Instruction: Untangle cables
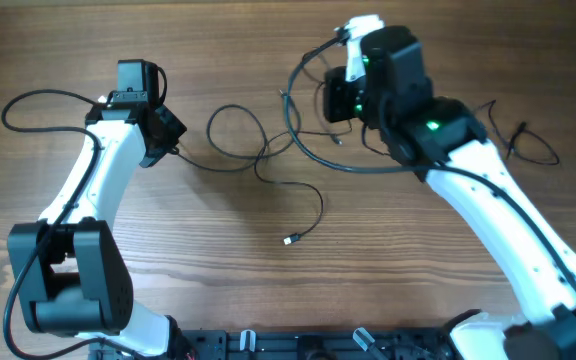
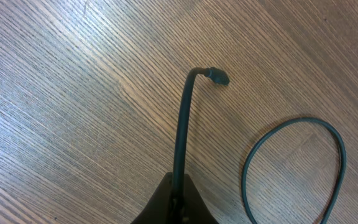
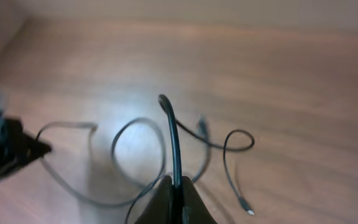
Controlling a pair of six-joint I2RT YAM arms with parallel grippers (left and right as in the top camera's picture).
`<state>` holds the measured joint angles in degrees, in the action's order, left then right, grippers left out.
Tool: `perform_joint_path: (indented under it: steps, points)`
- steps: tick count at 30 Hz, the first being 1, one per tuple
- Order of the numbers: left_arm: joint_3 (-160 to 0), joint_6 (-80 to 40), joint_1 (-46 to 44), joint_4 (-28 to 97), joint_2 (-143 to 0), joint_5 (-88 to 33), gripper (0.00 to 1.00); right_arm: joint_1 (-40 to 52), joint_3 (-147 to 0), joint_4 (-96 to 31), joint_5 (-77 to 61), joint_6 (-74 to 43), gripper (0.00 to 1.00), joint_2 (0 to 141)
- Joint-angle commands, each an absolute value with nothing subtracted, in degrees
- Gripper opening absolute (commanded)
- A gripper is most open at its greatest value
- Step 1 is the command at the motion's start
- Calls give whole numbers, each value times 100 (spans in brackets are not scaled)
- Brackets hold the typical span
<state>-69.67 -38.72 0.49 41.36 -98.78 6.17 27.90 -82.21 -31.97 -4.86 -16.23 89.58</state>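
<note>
Caught mid-job: my left pincer [image 2: 178, 198] and right pincer [image 3: 178, 194] each clamp one of the cables [image 1: 264, 150], looped toward the far edge of the bench [image 1: 218, 270]. The right holds its cord raised, likely so pulling apart loosens the tangle.

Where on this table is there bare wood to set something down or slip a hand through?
Bare table lies near the front edge, between the left arm and right arm, on the near side of the loose plug, and also along the far edge between both arms. Crowded: the centre, where the cables loop.
</note>
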Motion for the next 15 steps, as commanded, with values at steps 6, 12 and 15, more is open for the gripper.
perform_joint_path:
  steps: [6, 12, 15]
  points:
    - [-6932, -3951, 10, 4115, -9839, 692, 4, 2768, -8248, -3264, -1942, -1824, 7, 10359]
    - [-6932, -3951, 10, 4115, -9839, 692, 4, 2768, -8248, -3205, -2106, -1865, 17, 10932]
    - [-6932, -3951, 10, 4099, -9839, 692, 4, 2768, -8235, -3208, -2104, -1865, 16, 11048]
